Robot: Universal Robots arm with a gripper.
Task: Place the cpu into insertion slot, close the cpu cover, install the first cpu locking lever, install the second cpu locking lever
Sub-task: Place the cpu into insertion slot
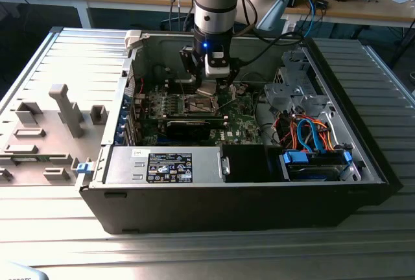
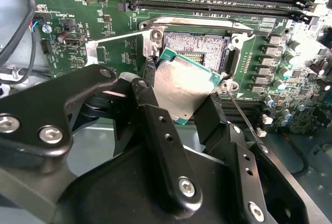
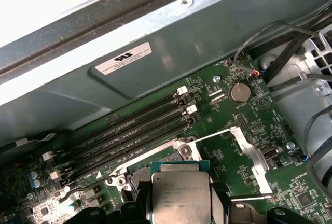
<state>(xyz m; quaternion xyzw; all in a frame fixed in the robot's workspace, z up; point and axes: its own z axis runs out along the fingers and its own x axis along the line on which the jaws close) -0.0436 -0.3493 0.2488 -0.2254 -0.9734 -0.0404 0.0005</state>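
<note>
My gripper [image 2: 184, 86] is shut on the cpu [image 2: 181, 92], a flat square chip with a silvery top and a green rim, gripped by two opposite edges. The chip hangs tilted just above the open insertion slot [image 2: 199, 45], whose pin field is bare. In the first wrist view the cpu [image 3: 180, 193] covers part of the insertion slot [image 3: 137, 175]. The cpu cover [image 2: 119, 36], a thin silvery frame, is swung back over the board beside the socket; its rim [image 3: 254, 156] is in the first wrist view too. A thin wire lever [image 2: 239, 114] stands raised. In the exterior view the gripper [image 1: 213, 87] hovers above the socket [image 1: 200, 105].
Black memory slots [image 3: 129, 130] run along one side of the socket, close to the case wall [image 3: 155, 42]. A coin battery [image 3: 239, 92] and cables lie past the cover. The power supply [image 1: 168, 166] and a drive cage with blue and orange cables [image 1: 311, 137] stand nearby.
</note>
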